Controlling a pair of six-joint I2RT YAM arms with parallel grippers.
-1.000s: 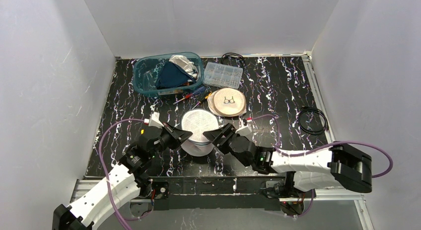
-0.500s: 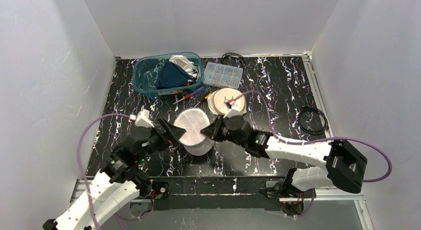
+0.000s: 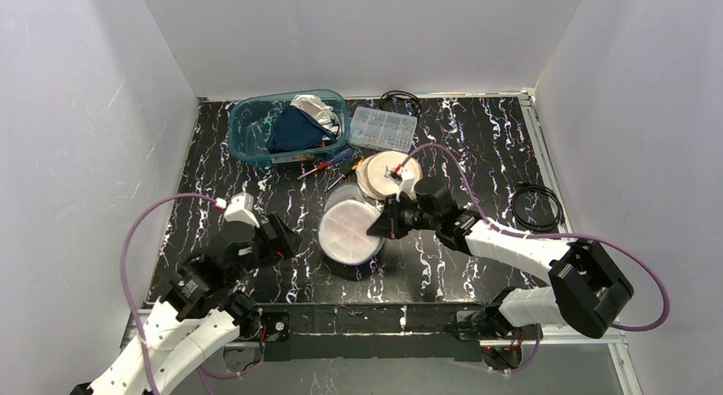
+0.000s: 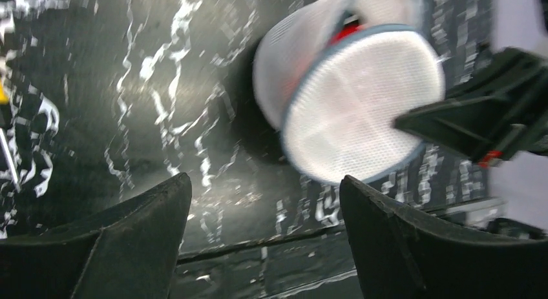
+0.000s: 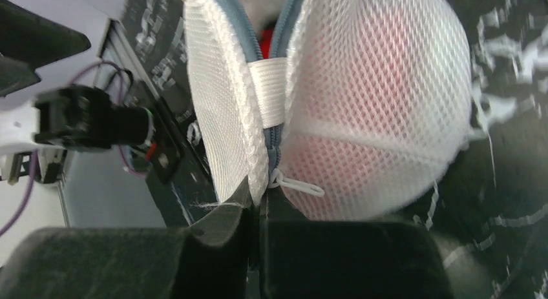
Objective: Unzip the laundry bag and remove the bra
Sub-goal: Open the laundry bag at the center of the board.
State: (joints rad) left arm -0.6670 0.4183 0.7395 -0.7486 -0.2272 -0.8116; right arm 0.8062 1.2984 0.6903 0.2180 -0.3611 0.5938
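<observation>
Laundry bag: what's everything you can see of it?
The laundry bag is a white mesh drum with a grey-blue zip and a white strap; something red shows inside. It is tilted over the table, a round end facing the open left end effector, which is clear of it. The right end effector is shut on its seam beside the zip.

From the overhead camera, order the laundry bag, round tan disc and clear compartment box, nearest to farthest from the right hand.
1. The laundry bag, held in the right hand.
2. The round tan disc, just behind it.
3. The clear compartment box, farther back.
</observation>
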